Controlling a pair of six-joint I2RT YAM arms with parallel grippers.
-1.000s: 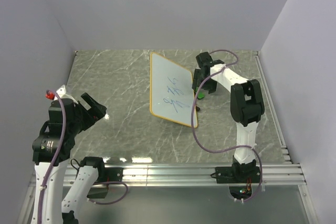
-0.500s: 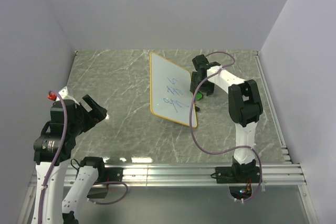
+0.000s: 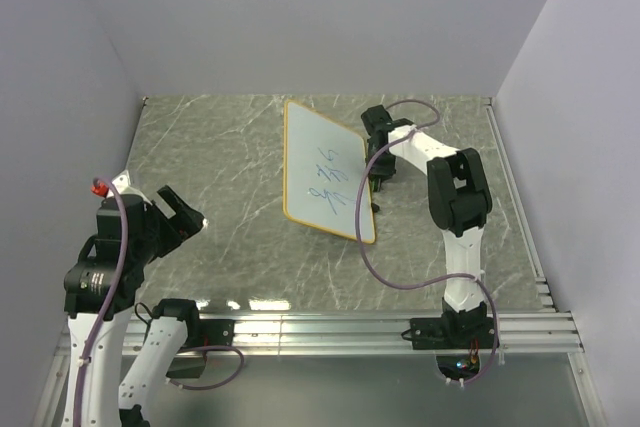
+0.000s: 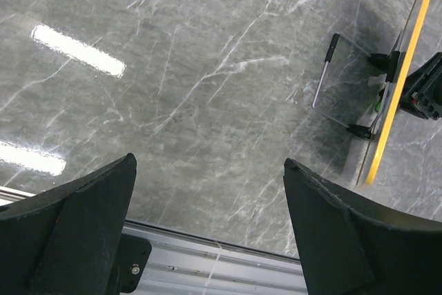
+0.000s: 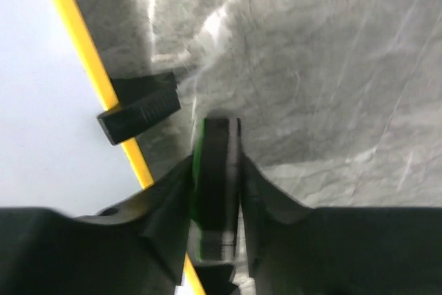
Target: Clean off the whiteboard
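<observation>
Right claw (image 5: pixel 215 177) gripping one eraser (image 5: pixel 215 139) beside one whiteboard (image 3: pixel 308 147)

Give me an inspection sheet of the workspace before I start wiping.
Surface: grey marble table, glare patches.
Job's things: whiteboard propped on a wire stand, blue scribbles not yet erased.
Clutter: nothing seen.
Grippers: right gripper shut on green eraser beside the whiteboard's rim; left gripper open over the table.
Cables: purple cable along each arm.
Surroundings: white walls, metal rail at near edge.
</observation>
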